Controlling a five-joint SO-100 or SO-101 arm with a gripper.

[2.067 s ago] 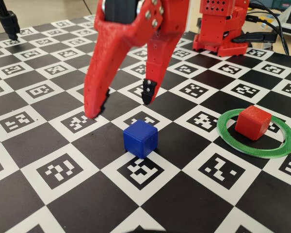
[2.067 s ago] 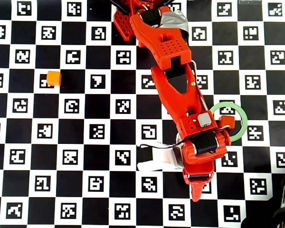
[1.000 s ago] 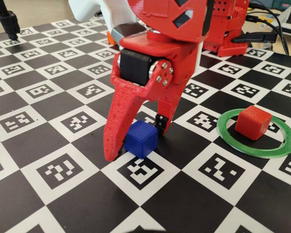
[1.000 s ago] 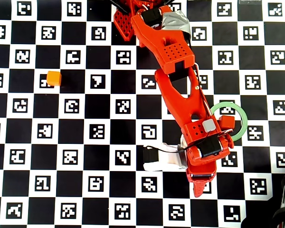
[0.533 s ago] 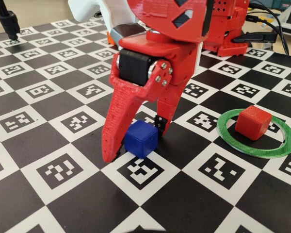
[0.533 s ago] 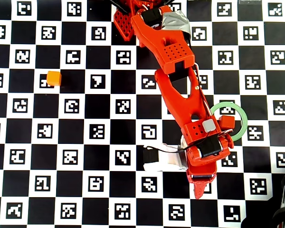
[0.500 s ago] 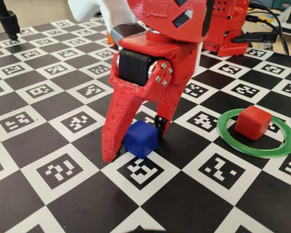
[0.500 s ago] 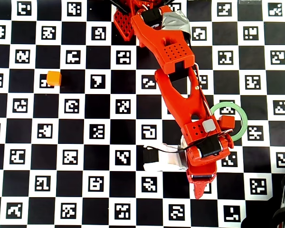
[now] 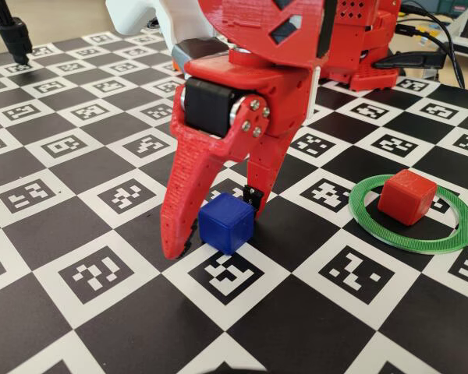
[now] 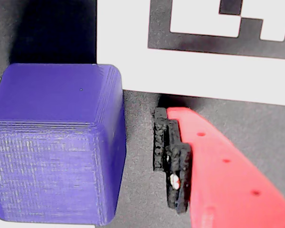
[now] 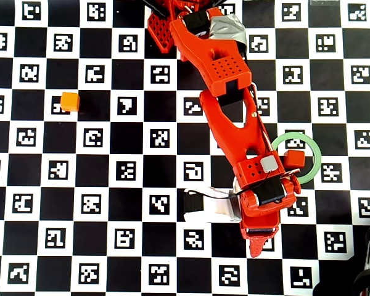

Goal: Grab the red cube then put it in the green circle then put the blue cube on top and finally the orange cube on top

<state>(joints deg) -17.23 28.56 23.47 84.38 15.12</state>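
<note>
The blue cube (image 9: 226, 224) rests on the checkered board between the fingers of my red gripper (image 9: 212, 226), which stands open around it. In the wrist view a gap of board shows between the blue cube (image 10: 54, 142) and the black pad (image 10: 171, 161); the other finger is out of frame. The red cube (image 9: 406, 196) sits inside the green circle (image 9: 417, 248), to the right. From overhead, the arm hides the blue cube, the red cube (image 11: 294, 159) lies in the green circle (image 11: 319, 157), and the orange cube (image 11: 69, 101) sits far left.
The arm's red base (image 9: 355, 47) stands at the back of the board. A black stand (image 9: 12, 35) is at the far left corner, and cables (image 9: 441, 43) lie at the back right. A white camera mount (image 11: 203, 206) sticks out left of the wrist.
The gripper came down from above the board and now straddles the blue cube. Over the last half second it edged slightly left. No cube has moved.
</note>
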